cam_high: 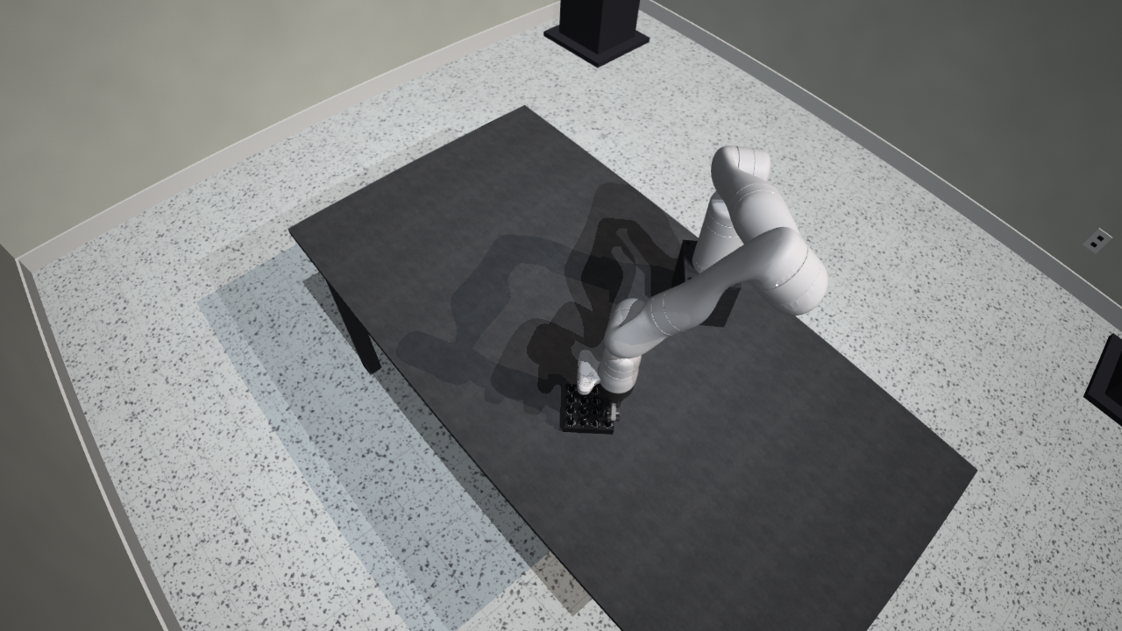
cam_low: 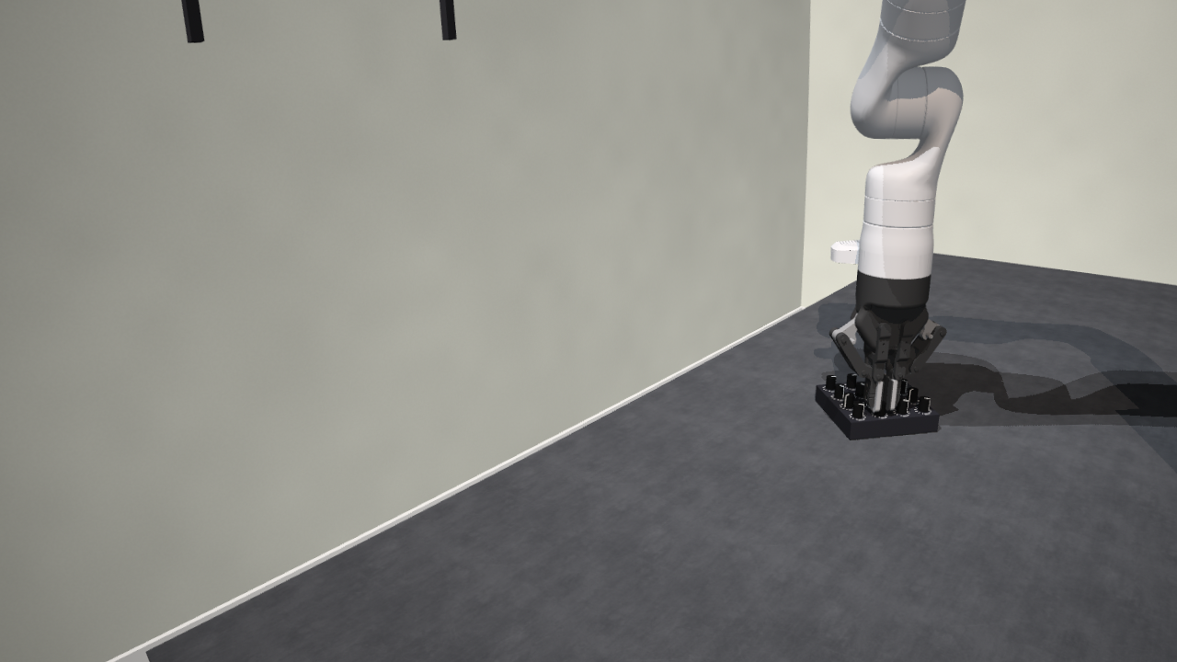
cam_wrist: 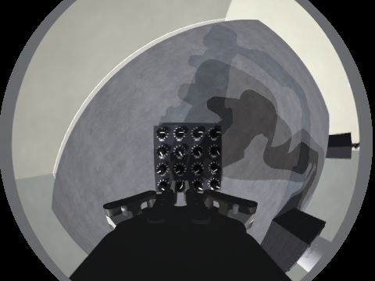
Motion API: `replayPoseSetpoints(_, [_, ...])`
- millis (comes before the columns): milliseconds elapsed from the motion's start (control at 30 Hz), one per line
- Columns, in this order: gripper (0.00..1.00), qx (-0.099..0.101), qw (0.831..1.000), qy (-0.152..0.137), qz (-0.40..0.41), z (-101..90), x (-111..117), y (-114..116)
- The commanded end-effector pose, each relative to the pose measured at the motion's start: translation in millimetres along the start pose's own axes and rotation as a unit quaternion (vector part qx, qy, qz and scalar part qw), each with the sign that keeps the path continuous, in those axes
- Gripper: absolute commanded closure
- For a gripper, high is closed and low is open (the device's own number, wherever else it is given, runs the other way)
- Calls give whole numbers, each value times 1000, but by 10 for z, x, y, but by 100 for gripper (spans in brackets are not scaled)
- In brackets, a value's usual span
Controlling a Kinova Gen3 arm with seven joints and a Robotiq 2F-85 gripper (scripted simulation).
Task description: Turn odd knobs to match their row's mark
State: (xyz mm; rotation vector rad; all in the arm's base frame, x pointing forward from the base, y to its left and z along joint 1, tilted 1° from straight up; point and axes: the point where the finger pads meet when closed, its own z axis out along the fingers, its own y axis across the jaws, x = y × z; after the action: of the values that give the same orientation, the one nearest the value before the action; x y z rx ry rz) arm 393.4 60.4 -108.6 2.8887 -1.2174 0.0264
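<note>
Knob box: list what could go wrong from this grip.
1. The gripper is shut on one knob among close-packed neighbours; its fingers might brush and shift a knob that should stay put.
2. The knob box stands loose on the table; twisting could drag or rotate it.
3. Turning past an end stop may make the fingers slip.
</note>
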Motion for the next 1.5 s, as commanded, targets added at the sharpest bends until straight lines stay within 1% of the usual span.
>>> replayPoseSetpoints(0, [92, 0, 1000, 0, 0, 0, 2, 0])
replayPoseSetpoints(800, [92, 0, 1000, 0, 9, 0, 2, 0])
replayPoseSetpoints(1233, [92, 0, 999, 0, 34, 0, 2, 0])
replayPoseSetpoints(1467, [92, 0, 998, 0, 62, 1, 2, 0])
